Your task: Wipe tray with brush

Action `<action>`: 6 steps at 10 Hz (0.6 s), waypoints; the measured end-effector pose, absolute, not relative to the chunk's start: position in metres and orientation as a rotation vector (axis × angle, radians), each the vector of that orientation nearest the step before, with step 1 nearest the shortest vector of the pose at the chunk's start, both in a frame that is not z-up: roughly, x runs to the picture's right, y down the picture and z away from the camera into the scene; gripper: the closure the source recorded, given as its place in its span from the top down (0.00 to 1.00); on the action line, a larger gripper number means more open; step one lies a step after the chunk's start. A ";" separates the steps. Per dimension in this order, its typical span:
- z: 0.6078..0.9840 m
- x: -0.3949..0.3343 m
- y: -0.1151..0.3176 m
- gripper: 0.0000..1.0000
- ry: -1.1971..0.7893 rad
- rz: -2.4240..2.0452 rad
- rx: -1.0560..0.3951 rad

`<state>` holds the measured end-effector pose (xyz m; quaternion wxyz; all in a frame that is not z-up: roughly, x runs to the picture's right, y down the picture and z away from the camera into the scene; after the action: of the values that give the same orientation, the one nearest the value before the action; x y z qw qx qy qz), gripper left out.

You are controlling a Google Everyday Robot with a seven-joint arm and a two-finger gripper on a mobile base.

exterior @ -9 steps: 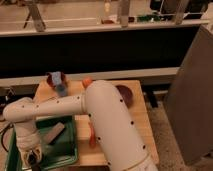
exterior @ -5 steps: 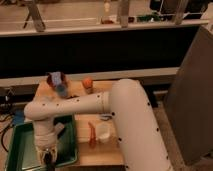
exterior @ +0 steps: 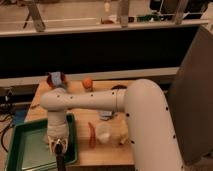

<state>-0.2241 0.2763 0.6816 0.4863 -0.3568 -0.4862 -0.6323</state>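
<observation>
The green tray (exterior: 27, 147) lies at the front left of the wooden table. My white arm reaches in from the right, bends above the tray's far right corner and drops to the wrist. My gripper (exterior: 59, 150) hangs low over the tray's right part, near its front right corner. Only an end of the brush shows, left of the wrist; the wrist and gripper hide the part of the tray under them.
On the table are an orange ball (exterior: 87, 82), a blue and red object (exterior: 56, 79), a thin orange-red strip (exterior: 91, 134), a white cup (exterior: 103, 132) and a dark bowl (exterior: 118, 88) partly behind the arm. A grey panel (exterior: 192, 100) stands at the right.
My gripper has swept rightward across the tray, from its left front part to its right front part. The grey-brown brush seen lying in the tray earlier is now mostly hidden behind the wrist.
</observation>
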 end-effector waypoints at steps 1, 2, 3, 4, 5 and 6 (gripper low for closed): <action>0.685 -0.232 0.268 0.00 -1.176 -1.551 -0.859; 0.689 -0.247 0.259 0.00 -1.174 -1.574 -0.845; 0.691 -0.268 0.251 0.00 -1.178 -1.608 -0.827; 0.692 -0.281 0.247 0.00 -1.184 -1.629 -0.819; 0.692 -0.293 0.245 0.00 -1.193 -1.658 -0.813; 0.692 -0.302 0.244 0.00 -1.201 -1.682 -0.811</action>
<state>-0.3023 0.2437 0.6925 0.4447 -0.3270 -0.4846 -0.6785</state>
